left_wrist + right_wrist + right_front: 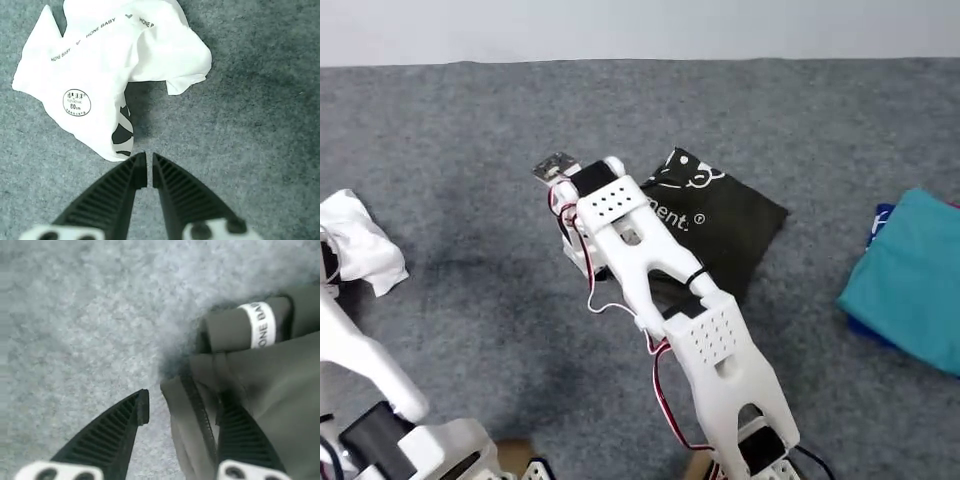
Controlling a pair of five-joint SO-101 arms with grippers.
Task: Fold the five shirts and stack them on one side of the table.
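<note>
Right pincer [185, 407], jaws apart astride the edge of the black shirt [270, 380], may nip one layer and drag the fold open; left pincer [149, 164], closed on nothing, hangs just short of the crumpled white shirt [115, 65].

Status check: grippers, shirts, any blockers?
Left gripper shut, empty, beside crumpled white shirt. Right gripper open around black shirt edge. Teal shirt lies on blue one, apart. No blockers seen.
</note>
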